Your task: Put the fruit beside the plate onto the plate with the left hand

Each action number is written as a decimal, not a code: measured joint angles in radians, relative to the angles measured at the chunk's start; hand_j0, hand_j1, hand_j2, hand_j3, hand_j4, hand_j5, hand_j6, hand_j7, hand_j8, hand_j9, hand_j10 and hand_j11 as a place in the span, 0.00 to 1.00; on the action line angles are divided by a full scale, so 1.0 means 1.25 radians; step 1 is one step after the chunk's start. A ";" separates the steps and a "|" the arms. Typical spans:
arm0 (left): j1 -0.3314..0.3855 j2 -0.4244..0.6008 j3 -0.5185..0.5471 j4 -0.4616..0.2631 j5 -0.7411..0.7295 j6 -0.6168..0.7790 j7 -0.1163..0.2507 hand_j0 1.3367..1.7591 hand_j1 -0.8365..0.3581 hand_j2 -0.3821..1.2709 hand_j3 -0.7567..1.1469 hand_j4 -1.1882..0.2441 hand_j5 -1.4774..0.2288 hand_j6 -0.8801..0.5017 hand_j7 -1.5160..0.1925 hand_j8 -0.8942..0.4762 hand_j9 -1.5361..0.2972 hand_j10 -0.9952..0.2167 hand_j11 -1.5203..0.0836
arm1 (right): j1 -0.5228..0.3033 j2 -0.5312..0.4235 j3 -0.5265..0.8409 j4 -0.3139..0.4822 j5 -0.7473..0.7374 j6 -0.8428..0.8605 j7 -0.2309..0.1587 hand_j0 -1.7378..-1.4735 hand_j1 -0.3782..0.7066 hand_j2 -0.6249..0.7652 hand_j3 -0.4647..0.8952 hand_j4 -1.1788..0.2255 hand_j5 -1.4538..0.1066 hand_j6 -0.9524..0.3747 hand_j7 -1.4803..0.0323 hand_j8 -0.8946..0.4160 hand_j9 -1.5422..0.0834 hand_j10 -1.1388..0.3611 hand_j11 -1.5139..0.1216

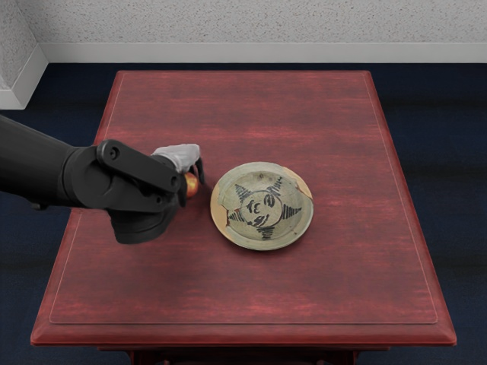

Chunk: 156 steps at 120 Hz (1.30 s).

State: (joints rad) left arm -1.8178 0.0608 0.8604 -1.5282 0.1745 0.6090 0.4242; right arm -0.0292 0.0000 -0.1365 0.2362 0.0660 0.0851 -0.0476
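One left robot hand [166, 181] in a grip on the fruit [192, 185], just beside the plate [304, 217].

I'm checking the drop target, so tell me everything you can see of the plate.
The plate is a round, shallow dish, glazed-ceramic in look, pale greenish-beige with a dark painted star-and-face pattern. It lies flat on the red table, nothing on it. The fruit, gripped by the left hand, sits just beside its rim.
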 joint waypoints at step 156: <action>-0.084 -0.040 -0.156 -0.144 0.005 0.001 -0.001 0.76 0.81 0.30 0.40 0.68 0.70 0.51 0.72 0.52 0.68 0.64 0.77 | 0.000 0.000 0.000 0.000 0.000 0.000 0.000 0.30 0.04 0.45 0.34 0.83 0.92 0.71 0.97 0.67 0.94 0.75 0.92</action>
State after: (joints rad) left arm -1.9234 0.0110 0.6651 -1.7078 0.1803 0.6108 0.4233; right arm -0.0291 0.0000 -0.1365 0.2364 0.0660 0.0849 -0.0476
